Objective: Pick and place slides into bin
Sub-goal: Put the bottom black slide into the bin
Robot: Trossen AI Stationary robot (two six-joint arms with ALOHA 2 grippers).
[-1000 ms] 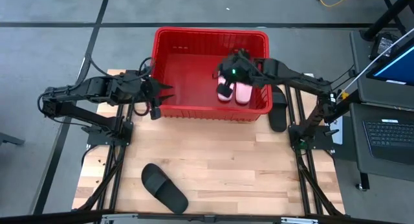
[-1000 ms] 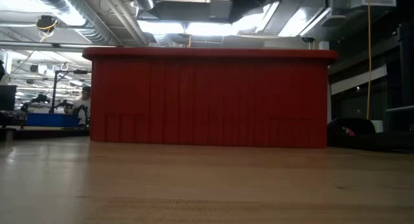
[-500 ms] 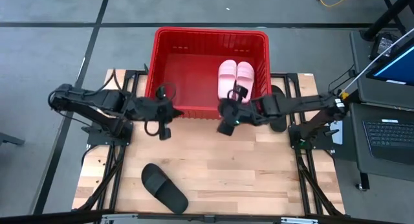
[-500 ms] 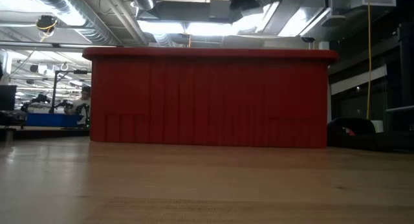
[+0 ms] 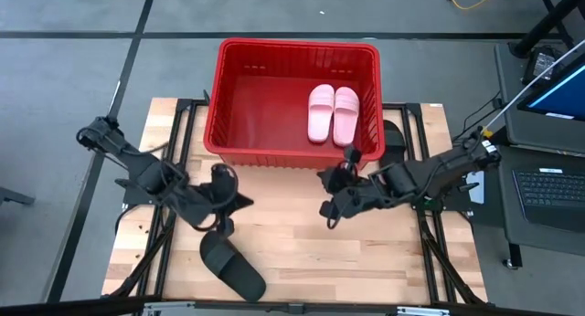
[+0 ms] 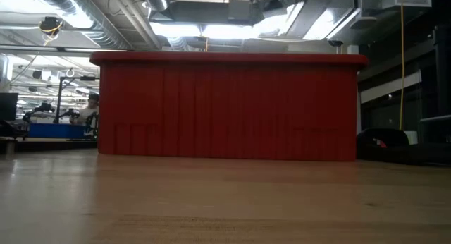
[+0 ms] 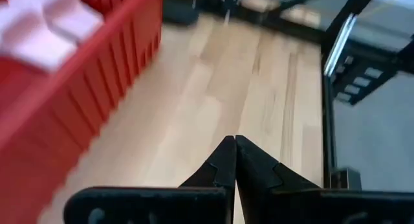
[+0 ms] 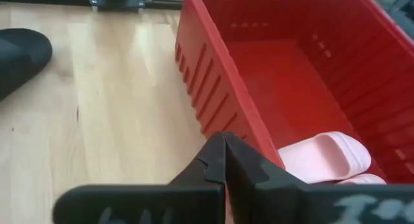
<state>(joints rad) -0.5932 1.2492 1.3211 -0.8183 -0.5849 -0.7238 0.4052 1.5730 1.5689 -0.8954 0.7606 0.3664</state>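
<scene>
Inside the red bin [image 5: 239, 104], toward its right wall, two pale pink slides [image 5: 333, 112] lie side by side. One black slide [image 5: 232, 266] lies on the wooden table [image 5: 384, 252] near its front left, and another black slide [image 5: 395, 142] sits just right of the bin. Above the first hangs the left gripper [image 5: 230, 200], fingers pressed together and empty. Before the bin's front wall, the right gripper [image 5: 335, 193] hangs likewise closed, empty.

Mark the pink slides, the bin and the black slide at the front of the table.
pink slides [image 5: 332, 111]: high view, the straps where the pair meets, inside the bin.
bin [image 5: 297, 47]: high view, the far rim.
black slide [image 5: 233, 267]: high view, mid-sole, on the table near its front left.
</scene>
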